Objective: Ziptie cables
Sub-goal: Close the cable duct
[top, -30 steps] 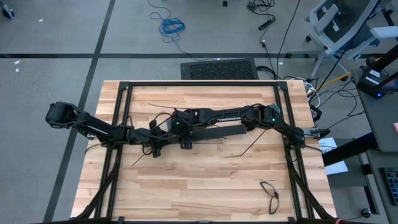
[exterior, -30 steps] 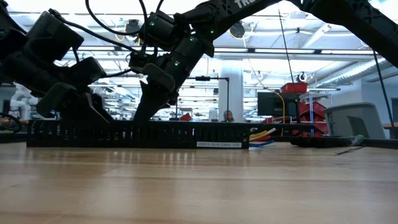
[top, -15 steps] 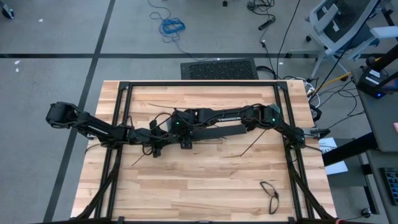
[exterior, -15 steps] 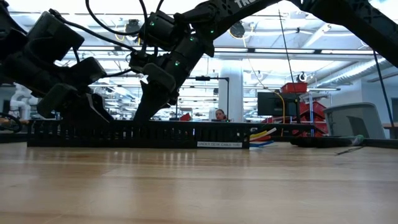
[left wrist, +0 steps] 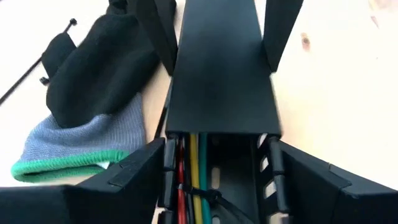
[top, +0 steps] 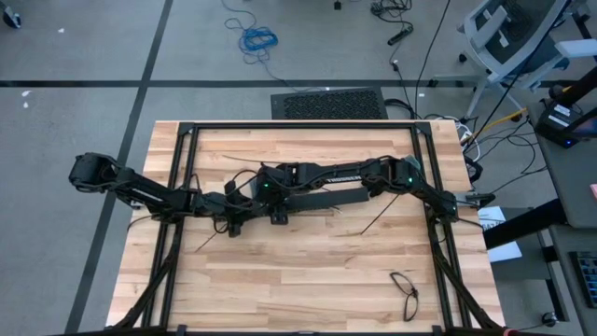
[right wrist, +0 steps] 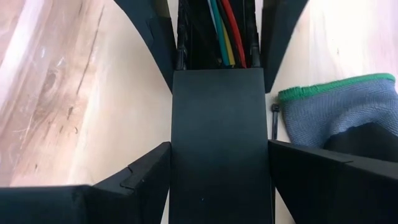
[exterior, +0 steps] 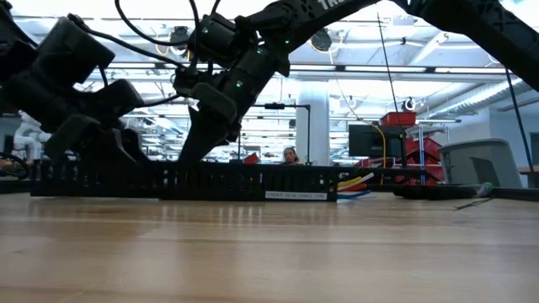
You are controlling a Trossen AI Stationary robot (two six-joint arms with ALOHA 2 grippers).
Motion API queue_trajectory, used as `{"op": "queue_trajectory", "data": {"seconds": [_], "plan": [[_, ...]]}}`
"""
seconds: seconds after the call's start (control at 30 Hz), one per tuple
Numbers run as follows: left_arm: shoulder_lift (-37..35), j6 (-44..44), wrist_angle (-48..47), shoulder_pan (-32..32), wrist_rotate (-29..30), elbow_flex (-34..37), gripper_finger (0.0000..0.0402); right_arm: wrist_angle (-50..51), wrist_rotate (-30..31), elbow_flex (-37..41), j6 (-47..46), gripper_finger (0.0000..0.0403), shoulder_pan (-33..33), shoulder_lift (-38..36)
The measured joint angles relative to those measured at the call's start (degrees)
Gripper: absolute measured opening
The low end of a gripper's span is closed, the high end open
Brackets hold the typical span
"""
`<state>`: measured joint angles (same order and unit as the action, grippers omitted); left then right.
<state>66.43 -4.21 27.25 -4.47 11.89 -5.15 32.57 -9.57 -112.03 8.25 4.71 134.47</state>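
A long black slotted bar [top: 326,198] lies across the middle of the table, partly closed by a flat black cover [right wrist: 221,143]. The cables [left wrist: 194,168], red, yellow and green, run inside it. Their coloured ends [exterior: 358,183] stick out of its right end. My left gripper [left wrist: 217,186] straddles the uncovered part near the bar's left end. My right gripper [right wrist: 221,180] straddles the cover just to the right of it. The two grippers [top: 233,222] [top: 277,213] face each other, close together. My left gripper has the bar's two slotted side walls [left wrist: 169,168] between its fingers, just short of the cover's end. It comes slanting down from the table's left, pointing along the bar. The bar lies flat on the table. My right gripper has the cover's two long edges [right wrist: 177,155] between its fingers, near the cover's left end. It comes slanting down from the table's right, pointing along the bar. The cover sits on the bar, which rests on the table.
A grey glove [left wrist: 93,93] with a green cuff and black palm lies on the table beside the bar. Thin black strips [top: 378,219] lie near it. A black loop [top: 404,287] lies at the front right. A black frame [top: 298,126] runs around the table.
The slotted bar has slid a little toward the table's left edge, together with my left gripper's fingers. My right arm has kept still.
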Motion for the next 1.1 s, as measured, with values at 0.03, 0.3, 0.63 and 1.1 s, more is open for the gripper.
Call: {"op": "queue_trajectory", "data": {"seconds": [0.03,0.3,0.63,1.1], "plan": [[0.0,-0.1,-0.4,0.0,-0.1,0.0,0.028,-0.1,0.0,0.0,0.0,0.024,0.0,0.0],[0.0,-3.0,-2.7,0.0,0.1,0.0,0.0364,0.1,0.0,-0.1,0.7,0.024,0.0,-0.1],[0.0,-6.1,-6.0,0.0,-5.4,0.0,0.0379,3.7,0.3,-0.1,0.4,0.024,0.0,-0.3],[0.0,-6.0,-5.3,-3.5,-9.9,0.0,0.0377,11.4,-2.8,-0.3,-1.1,0.024,-0.6,-0.7]]}}
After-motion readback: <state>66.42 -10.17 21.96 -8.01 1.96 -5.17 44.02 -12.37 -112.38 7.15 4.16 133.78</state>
